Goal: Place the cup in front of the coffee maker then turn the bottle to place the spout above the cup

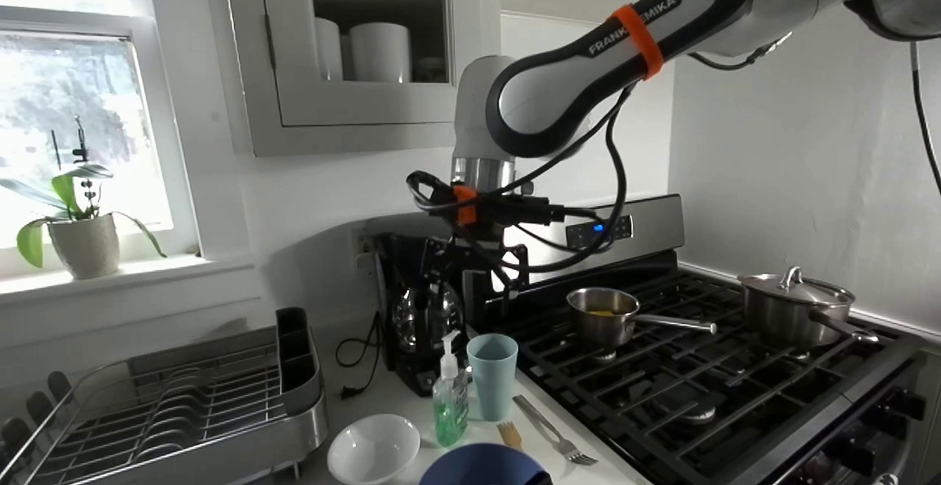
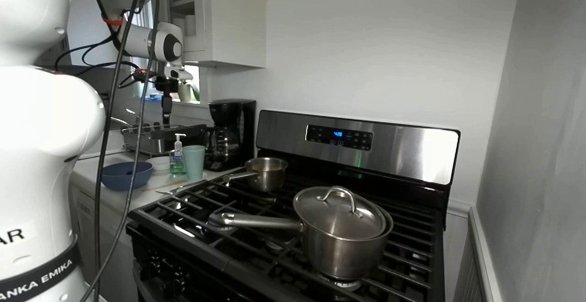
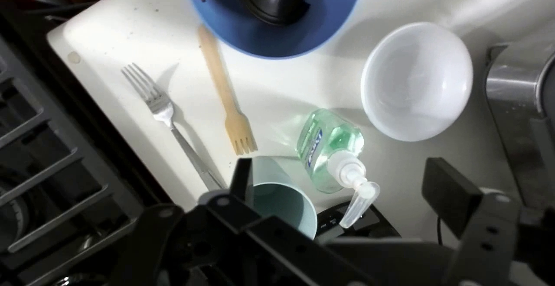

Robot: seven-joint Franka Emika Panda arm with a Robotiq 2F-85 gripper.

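Observation:
The pale blue-green cup (image 1: pixel 492 378) stands upright on the counter, close to the coffee maker's base; it also shows in an exterior view (image 2: pixel 194 162) and the wrist view (image 3: pixel 286 206). The green bottle (image 1: pixel 450 413) stands upright beside it, also seen in the wrist view (image 3: pixel 323 147). Its pale spout (image 3: pixel 360 203) points towards the coffee maker's black base (image 3: pixel 379 225). The coffee maker (image 2: pixel 236 130) stands behind them with its carafe. My gripper (image 1: pixel 474 290) is open and empty above the bottle and cup. In the wrist view its fingers (image 3: pixel 342 182) are wide apart; one partly hides the cup.
A white bowl (image 3: pixel 416 82) and a blue bowl (image 3: pixel 277 39) holding a black object stand near the bottle. A metal fork (image 3: pixel 162 110) and a wooden fork (image 3: pixel 225 91) lie nearby. A dish rack (image 1: pixel 184 404) and a stove with pots (image 2: pixel 343 233) flank the counter.

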